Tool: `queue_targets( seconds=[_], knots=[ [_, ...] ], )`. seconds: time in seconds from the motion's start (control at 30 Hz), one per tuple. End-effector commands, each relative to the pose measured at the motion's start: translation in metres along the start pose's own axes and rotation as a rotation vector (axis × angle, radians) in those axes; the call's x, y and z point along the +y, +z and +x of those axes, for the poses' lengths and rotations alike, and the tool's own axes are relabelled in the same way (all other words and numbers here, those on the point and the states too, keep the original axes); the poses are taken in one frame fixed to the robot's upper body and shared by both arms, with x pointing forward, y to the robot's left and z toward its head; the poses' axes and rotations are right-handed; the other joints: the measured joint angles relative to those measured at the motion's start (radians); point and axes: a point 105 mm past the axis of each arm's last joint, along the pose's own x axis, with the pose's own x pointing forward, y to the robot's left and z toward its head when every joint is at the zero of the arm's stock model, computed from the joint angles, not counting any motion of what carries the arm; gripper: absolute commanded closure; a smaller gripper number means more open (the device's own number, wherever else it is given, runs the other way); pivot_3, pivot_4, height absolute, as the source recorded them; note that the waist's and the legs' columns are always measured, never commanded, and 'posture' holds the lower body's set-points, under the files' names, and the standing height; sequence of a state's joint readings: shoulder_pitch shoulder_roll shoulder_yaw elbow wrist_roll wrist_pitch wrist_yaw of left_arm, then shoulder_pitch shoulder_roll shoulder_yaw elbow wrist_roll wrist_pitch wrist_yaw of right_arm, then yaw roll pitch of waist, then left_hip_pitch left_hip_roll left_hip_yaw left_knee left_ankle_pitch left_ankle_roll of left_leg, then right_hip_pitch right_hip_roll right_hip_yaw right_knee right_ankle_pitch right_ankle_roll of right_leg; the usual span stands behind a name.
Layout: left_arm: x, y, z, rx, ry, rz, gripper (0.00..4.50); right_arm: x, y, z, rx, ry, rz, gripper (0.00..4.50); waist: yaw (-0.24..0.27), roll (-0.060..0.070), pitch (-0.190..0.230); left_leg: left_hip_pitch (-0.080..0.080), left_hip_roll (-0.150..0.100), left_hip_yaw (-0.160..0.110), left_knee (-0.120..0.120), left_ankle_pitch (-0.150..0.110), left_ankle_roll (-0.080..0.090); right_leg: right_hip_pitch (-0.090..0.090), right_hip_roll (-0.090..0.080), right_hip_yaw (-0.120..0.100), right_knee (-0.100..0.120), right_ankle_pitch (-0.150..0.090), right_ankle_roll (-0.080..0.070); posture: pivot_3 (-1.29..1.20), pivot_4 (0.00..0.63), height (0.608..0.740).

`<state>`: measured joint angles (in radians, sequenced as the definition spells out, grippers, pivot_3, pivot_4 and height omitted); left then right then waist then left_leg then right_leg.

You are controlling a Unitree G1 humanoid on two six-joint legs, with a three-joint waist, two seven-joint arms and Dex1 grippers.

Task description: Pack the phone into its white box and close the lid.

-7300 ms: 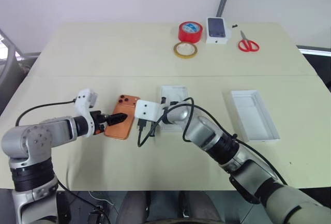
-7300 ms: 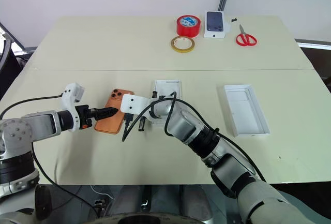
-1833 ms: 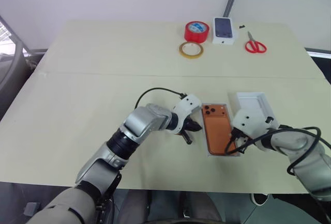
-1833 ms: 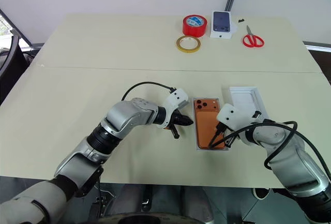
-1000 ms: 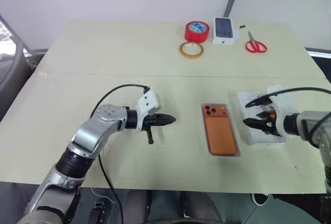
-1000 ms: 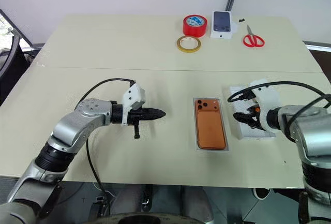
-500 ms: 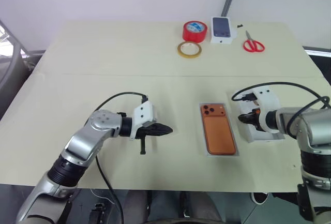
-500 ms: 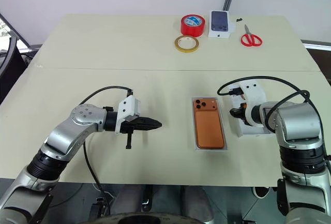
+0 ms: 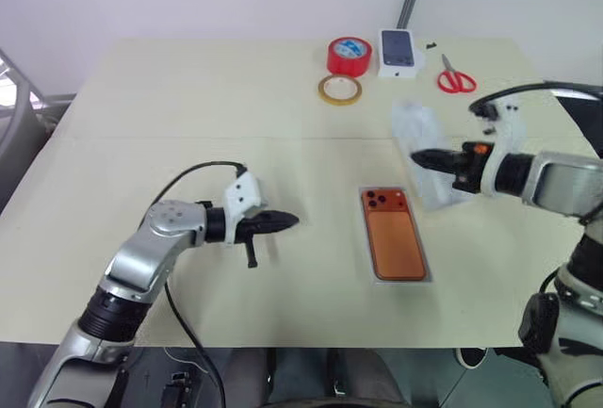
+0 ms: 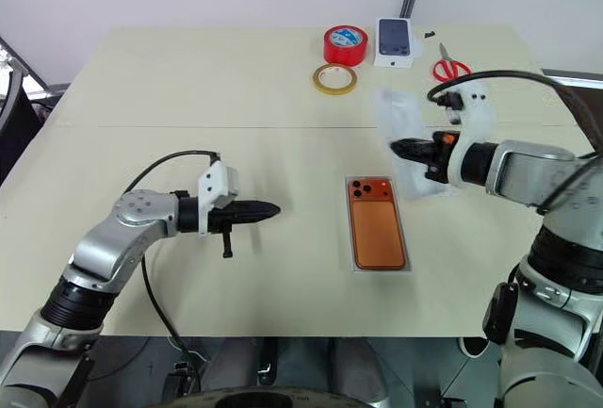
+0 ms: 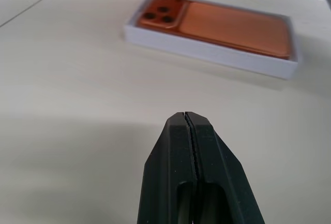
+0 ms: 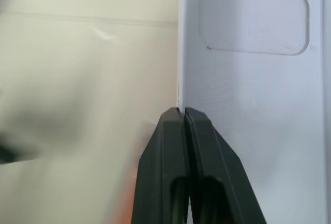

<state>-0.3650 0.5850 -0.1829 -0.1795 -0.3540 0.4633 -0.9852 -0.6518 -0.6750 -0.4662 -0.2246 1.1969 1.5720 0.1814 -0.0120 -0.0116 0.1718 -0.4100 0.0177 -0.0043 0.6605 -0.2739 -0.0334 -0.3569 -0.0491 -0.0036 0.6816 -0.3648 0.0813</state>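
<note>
The left gripper (image 9: 287, 220) hovered over the desk (image 9: 188, 97) toward its left side, its 2 fingers pressed together on nothing, probably parked out of the way. Near the middle of the front half, the phone (image 9: 395, 235) lay camera-side up in the white box (image 11: 217, 56), with the lid not yet on. Right of it, the right gripper (image 10: 403, 149) had its fingers clamped on one wall of the lid (image 10: 407, 158), held tilted above the desk, seemingly for carrying over the box. Tape rolls (image 9: 348, 56), a small box (image 9: 397, 52) and scissors (image 9: 455, 80) sat along the far edge.
</note>
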Motion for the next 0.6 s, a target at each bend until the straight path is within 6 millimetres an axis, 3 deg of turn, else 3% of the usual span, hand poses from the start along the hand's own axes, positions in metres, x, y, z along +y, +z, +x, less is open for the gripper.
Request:
queue_targets(
  seconds=[0.03, 0.2, 0.3, 0.37, 0.47, 0.53, 0.6],
  knots=[
    [0.018, 0.011, -0.008, -0.045, 0.071, 0.023, 4.50, 0.047, 0.001, 0.002, -0.055, 0.204, 0.120, 4.45, 0.002, -0.001, 0.000, -0.001, 0.000, 0.000, 0.001, -0.001, 0.001, 0.000, 0.000, -0.001, -0.001, 0.000, 0.000, 0.00, 0.150, 0.740],
    [0.028, 0.020, -0.006, -0.085, 0.092, 0.025, 4.50, 0.086, -0.036, 0.036, -0.146, 0.218, 0.365, 4.45, -0.006, -0.002, 0.002, -0.001, 0.000, 0.000, 0.003, -0.001, 0.002, 0.000, 0.000, 0.000, 0.000, 0.000, 0.000, 0.00, 0.150, 0.740],
    [0.025, 0.023, -0.001, -0.095, 0.081, 0.032, 4.50, 0.103, -0.055, 0.044, -0.166, 0.153, 0.536, 4.45, -0.006, -0.002, 0.002, -0.003, 0.001, 0.000, 0.001, -0.001, 0.002, -0.002, 0.001, 0.000, 0.000, 0.000, 0.001, 0.00, 0.150, 0.740],
    [0.022, 0.024, 0.002, -0.101, 0.068, 0.035, 4.50, 0.107, -0.064, 0.043, -0.141, 0.129, 0.549, 4.45, -0.005, -0.002, 0.002, -0.005, 0.001, 0.001, 0.003, -0.001, 0.001, -0.004, 0.000, 0.000, 0.001, 0.000, 0.001, 0.00, 0.150, 0.740],
    [0.015, 0.025, 0.010, -0.106, 0.038, 0.037, 4.50, 0.091, -0.082, 0.038, -0.069, 0.059, 0.502, 4.45, 0.003, -0.002, 0.001, -0.004, 0.000, 0.000, 0.004, -0.001, 0.001, -0.003, 0.000, 0.000, 0.001, 0.000, 0.001, 0.00, 0.150, 0.740],
    [0.006, 0.026, 0.018, -0.107, 0.001, 0.033, 4.50, 0.072, -0.092, 0.031, -0.003, 0.013, 0.445, 3.87, 0.004, -0.002, 0.001, -0.004, -0.001, 0.000, 0.004, -0.001, 0.001, -0.001, -0.001, 0.000, 0.000, 0.000, 0.001, 0.00, 0.150, 0.740],
    [-0.003, 0.027, 0.026, -0.105, -0.040, 0.040, 4.50, 0.065, -0.094, 0.026, 0.025, 0.021, 0.408, 3.11, 0.001, -0.002, 0.001, -0.003, -0.001, 0.000, 0.004, -0.001, 0.001, -0.001, -0.001, 0.000, 0.000, 0.000, 0.001, 0.00, 0.150, 0.740]
  ],
)
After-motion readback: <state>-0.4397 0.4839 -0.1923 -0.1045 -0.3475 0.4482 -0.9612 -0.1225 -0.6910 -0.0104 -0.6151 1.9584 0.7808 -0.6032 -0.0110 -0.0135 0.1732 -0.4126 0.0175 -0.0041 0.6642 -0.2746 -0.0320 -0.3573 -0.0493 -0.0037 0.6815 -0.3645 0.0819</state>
